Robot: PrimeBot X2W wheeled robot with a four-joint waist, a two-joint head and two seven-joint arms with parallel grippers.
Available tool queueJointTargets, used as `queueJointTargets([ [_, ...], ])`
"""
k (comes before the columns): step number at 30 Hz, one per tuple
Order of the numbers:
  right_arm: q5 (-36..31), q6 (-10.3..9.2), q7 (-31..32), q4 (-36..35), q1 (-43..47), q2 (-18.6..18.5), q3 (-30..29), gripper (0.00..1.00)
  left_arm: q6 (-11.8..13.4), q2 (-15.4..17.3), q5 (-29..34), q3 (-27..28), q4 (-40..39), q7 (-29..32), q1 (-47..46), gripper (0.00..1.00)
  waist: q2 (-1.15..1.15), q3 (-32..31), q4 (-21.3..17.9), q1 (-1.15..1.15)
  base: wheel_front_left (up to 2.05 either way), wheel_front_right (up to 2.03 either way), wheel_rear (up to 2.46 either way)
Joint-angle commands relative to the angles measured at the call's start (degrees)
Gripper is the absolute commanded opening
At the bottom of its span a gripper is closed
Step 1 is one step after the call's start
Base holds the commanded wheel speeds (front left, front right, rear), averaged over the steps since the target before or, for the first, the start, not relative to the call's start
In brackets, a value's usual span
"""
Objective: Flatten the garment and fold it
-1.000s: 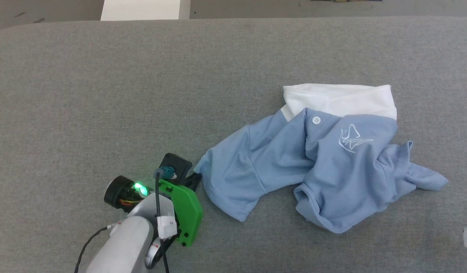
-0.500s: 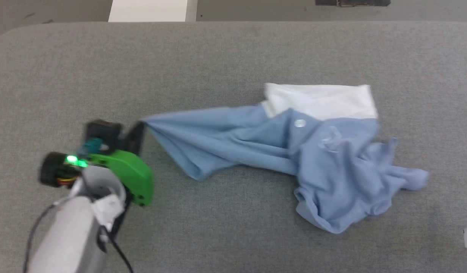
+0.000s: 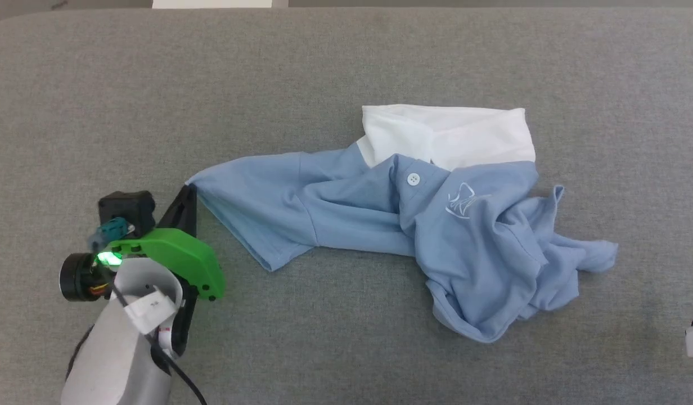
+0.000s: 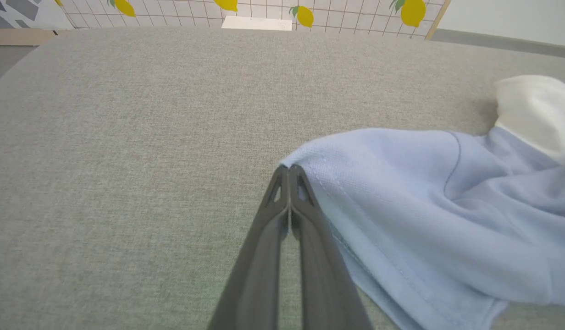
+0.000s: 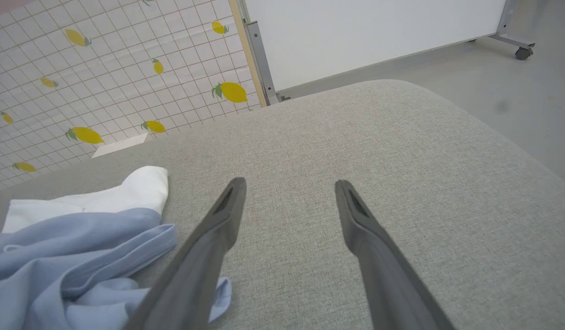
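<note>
The garment [image 3: 436, 225], a light blue polo shirt with a white collar part [image 3: 453, 135], a white button [image 3: 413, 179] and a white script logo [image 3: 462, 203], lies crumpled on the grey padded table [image 3: 324, 73]. One corner of it is drawn out to the left in a point. My left gripper [image 3: 188, 191] is shut on that corner [image 4: 301, 162], low over the table. The shirt's right half is bunched in folds [image 3: 509, 281]. To the right of the shirt [image 5: 71, 247], my right gripper [image 5: 289, 192] hangs open above bare table, holding nothing.
The table's rounded far edge [image 3: 346, 8] runs along the top of the head view, with floor beyond. A lemon-patterned tiled wall [image 5: 103, 68] and a white board on a wheeled frame [image 5: 356, 32] stand past the table. Bare grey surface lies left of the shirt [image 4: 103, 160].
My left gripper has pulled the shirt's corner left and away from me, stretching that side out and dragging the whole shirt leftward. The head camera has tilted a little.
</note>
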Motion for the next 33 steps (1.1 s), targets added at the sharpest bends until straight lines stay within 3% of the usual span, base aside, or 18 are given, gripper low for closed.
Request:
queueJointTargets([
  [1, -0.5, -0.09, 0.1, 0.2, -0.8, 0.0, -0.2, 1.0, 0.0, -0.1, -0.8, 0.9, -0.2, -1.4, 0.0, 1.0, 0.0, -0.8, 0.1, 0.0, 0.0, 0.0, 0.0],
  [9, -0.6, -0.09, 0.6, 1.2, 0.1, 0.0, 0.1, 1.0, 2.5, -1.1, -2.9, 5.2, -11.2, -8.0, 6.6, 1.0, 0.0, -4.7, 0.1, 0.0, 0.0, 0.0, 0.0],
  [14, -0.2, -0.09, 0.3, 2.1, 1.2, 0.0, 0.6, 1.0, 5.6, -1.3, 1.9, 5.0, -18.7, -15.0, 14.5, 1.0, 0.0, -6.7, 0.0, 0.0, 0.0, 0.0, 0.0],
  [20, -0.6, -0.09, 0.0, 2.4, 2.9, 0.0, 2.2, 1.0, 10.5, -4.4, 6.5, 4.9, -20.6, -20.6, 22.6, 1.0, 0.0, -8.7, 0.0, 0.0, 0.0, 0.0, 0.0],
  [23, -1.8, -0.09, 0.9, 0.8, 3.6, 0.0, 4.7, 1.0, 10.8, -5.3, 7.2, 4.2, -20.2, -21.1, 24.9, 1.0, 0.0, -9.7, 0.3, 0.0, 0.0, 0.0, 0.0],
  [31, -4.8, -0.09, 11.5, -4.7, 6.1, 0.0, 16.2, 1.0, 10.4, -5.4, 8.7, 2.7, -19.6, -21.4, 25.5, 1.0, 0.0, -12.3, 2.8, 0.0, 0.0, 0.0, 0.0],
  [32, -6.8, -0.09, 17.6, -3.9, 6.2, 0.0, 20.7, 1.0, 9.8, -5.7, 8.7, 1.7, -19.0, -21.5, 25.3, 1.0, 0.0, -12.7, 4.4, 0.0, 0.0, 0.0, 0.0],
  [33, -7.4, -0.09, 18.6, -3.0, 5.7, 0.0, 21.8, 1.0, 9.7, -5.8, 8.6, 1.5, -18.9, -21.5, 25.2, 1.0, 0.0, -12.8, 5.0, 0.0, 0.0, 0.0, 0.0],
])
